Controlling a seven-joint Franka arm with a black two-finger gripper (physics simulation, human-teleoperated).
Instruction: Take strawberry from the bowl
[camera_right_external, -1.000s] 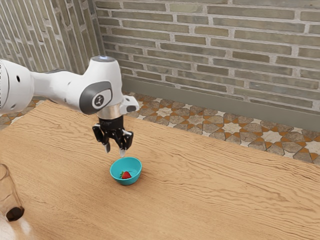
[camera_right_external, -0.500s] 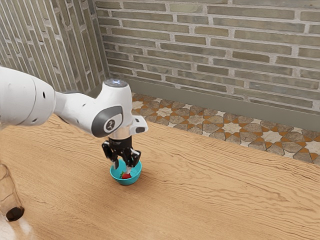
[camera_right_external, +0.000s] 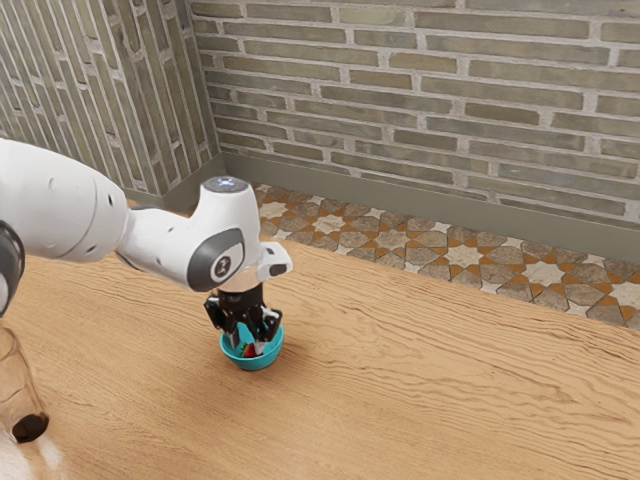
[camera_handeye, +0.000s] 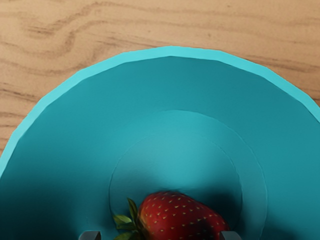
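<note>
Pincer (camera_right_external: 249, 348) stands wide inside the teal bowl (camera_handeye: 172, 51), astride the red strawberry (camera_handeye: 175, 215).

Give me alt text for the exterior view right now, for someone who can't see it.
A white robot arm reaches into a turquoise bowl, its black gripper open at a red strawberry. The bowl sits on a wooden table, with a glass at the view's left and brick walls behind.
</note>
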